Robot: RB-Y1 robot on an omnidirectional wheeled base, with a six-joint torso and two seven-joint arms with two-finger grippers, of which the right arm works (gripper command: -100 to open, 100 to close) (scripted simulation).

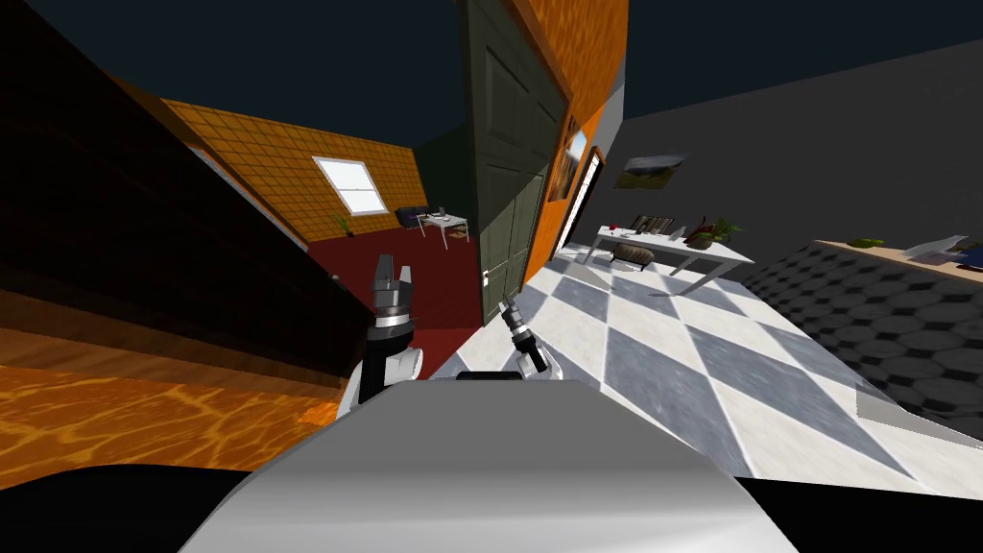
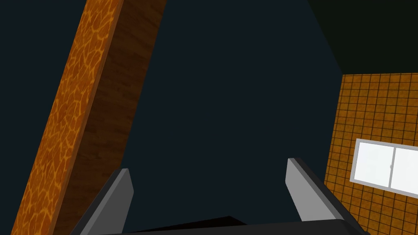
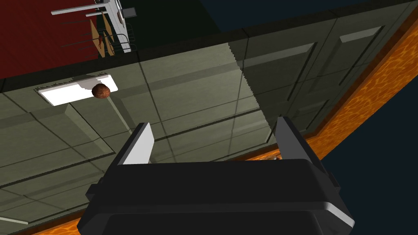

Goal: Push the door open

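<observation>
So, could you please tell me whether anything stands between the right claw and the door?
Nothing visible does. The right claw, open, points straight at the dark green door panel with only bare space between. The brown knob on its white plate sits off to one side.

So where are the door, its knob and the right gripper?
door [image 1: 514,115]: head view, upper panel.
knob [image 3: 101,90]: right wrist view, brown ball's middle.
right gripper [image 3: 214,122]: right wrist view, midway between its fingertips.

The door [image 1: 507,182] was dark grey-green, its knob [image 3: 101,90] reddish brown; the floor [image 1: 672,365] was chequered grey and white, the far wall [image 1: 274,158] orange-gridded.
</observation>
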